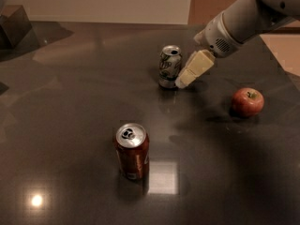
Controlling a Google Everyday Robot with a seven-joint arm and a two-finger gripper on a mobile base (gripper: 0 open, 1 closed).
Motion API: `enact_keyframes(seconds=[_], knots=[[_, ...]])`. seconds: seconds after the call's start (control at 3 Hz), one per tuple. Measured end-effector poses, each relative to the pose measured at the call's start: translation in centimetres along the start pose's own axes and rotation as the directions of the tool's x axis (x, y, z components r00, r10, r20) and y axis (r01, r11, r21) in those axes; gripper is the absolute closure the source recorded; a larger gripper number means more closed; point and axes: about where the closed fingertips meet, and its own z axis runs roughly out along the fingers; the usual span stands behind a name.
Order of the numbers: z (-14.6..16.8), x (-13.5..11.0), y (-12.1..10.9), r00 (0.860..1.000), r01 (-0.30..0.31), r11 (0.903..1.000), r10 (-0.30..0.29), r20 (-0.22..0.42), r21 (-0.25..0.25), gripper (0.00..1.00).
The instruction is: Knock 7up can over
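Observation:
The 7up can (168, 66) stands upright on the dark table, silver-white with green markings, at the middle back. My gripper (184, 80) reaches in from the upper right on a white arm. Its cream fingertips are to the can's right, up at about the height of its top.
A reddish-brown can (133, 151) stands upright nearer the front, left of centre. A red apple (247, 101) lies at the right. A dark box (13, 26) sits at the far left back corner. The table's right edge (281, 62) runs near the arm.

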Motion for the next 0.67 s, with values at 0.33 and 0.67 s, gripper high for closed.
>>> enact_keyframes(seconds=[0.33,0.67], knots=[[1.6,-0.4,-0.6,0.998,-0.007,0.9998,0.008,0.058,-0.017,0.00],[2.7,-0.7,-1.3,0.994,-0.017,0.9991,0.021,0.109,-0.038,0.00]])
